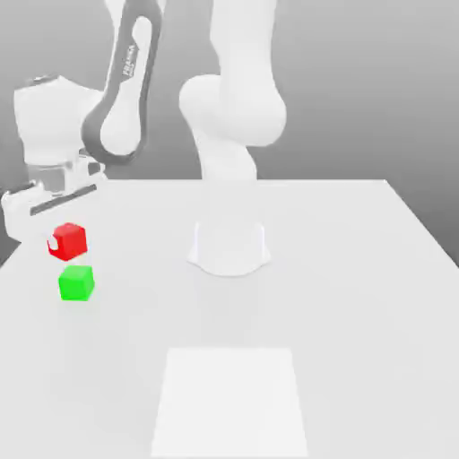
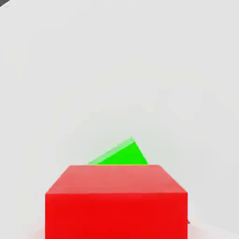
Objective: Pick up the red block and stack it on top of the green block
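The red block (image 1: 69,240) hangs just under the white hand at the exterior view's left, and my gripper (image 1: 65,237) is shut on it. A white fingertip (image 1: 54,245) shows at the block's side. The green block (image 1: 76,282) rests on the white table just below the red one, slightly toward the exterior view's right, with a small gap between them. In the hand view the red block (image 2: 116,200) sits close to the camera, and a corner of the green block (image 2: 122,155) peeks out from behind it.
The arm's white base (image 1: 229,249) stands at the middle of the table (image 1: 359,296). A lighter square patch (image 1: 229,399) lies on the tabletop near the front. The table's left edge runs close to the blocks.
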